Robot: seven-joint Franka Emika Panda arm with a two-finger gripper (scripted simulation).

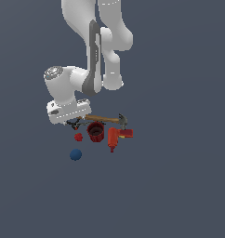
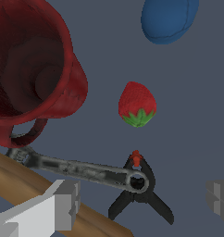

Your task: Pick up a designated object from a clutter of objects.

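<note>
In the exterior view the white arm's gripper (image 1: 73, 122) hangs low over the clutter, directly above the small black spring clamp with orange tips (image 1: 75, 123), which lies on the dark grey table (image 1: 179, 186) at the end of the wooden-handled hammer (image 1: 105, 119). The dark red cup (image 1: 95, 132), the red power drill (image 1: 116, 137), a small red knobbly piece (image 1: 78, 137) and a blue ball (image 1: 76, 155) crowd close by. The fingers themselves are hidden under the hand here, so their spread cannot be read from this view.

In the wrist view the fingers (image 2: 63, 203) stand wide apart with nothing between them, one pale grey pad to each side. The clamp (image 2: 141, 192) sits between them: thin, matte black, splayed like an inverted V, with an orange nub at its apex. A slim grey metal wrench (image 2: 77, 169) lies with its ring end on the clamp, and the hammer's smooth wooden handle (image 2: 21, 180) runs just beside one finger.

The risks, as I judge them: closing may pinch the wrench along with the clamp, the near finger may land on the handle, and the clamp's thin sloped legs may slip. The knobbly piece reads as a strawberry (image 2: 137, 105), dimpled and green-leafed; the matte cup (image 2: 30, 69) is near.
</note>
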